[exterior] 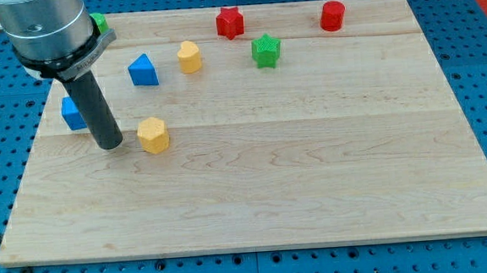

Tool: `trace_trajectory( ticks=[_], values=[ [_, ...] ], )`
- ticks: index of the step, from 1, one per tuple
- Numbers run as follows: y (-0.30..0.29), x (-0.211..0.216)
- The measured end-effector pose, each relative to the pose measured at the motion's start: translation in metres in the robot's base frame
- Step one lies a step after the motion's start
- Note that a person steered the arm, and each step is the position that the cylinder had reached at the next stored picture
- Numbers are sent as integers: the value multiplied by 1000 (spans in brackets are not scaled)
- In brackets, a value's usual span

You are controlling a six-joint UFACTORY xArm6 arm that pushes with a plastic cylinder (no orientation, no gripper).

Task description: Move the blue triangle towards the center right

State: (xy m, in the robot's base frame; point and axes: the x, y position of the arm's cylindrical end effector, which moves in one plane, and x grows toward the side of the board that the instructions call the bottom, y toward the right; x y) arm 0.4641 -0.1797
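The blue triangle (143,71) lies on the wooden board (313,166) at the upper left. My tip (109,145) rests on the board below and to the left of it, apart from it. A yellow block (153,134) sits just right of my tip, with a small gap. A blue block (73,113) is partly hidden behind the rod, at its left.
A second yellow block (189,57) lies right of the blue triangle. A green star-shaped block (265,50), a red star-shaped block (230,22) and a red block (333,16) sit along the top. A green block (99,23) peeks out beside the arm at the top left.
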Motion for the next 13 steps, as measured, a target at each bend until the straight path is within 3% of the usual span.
trace_trajectory(
  ticks=[1, 2, 4, 5, 6, 7, 9, 11, 12, 13],
  values=[
    [10, 1],
    [55, -45],
    [-22, -120],
    [11, -135],
    [19, -140],
    [55, -116],
    [208, -62],
    [213, -33],
    [197, -59],
    [218, -62]
  ],
)
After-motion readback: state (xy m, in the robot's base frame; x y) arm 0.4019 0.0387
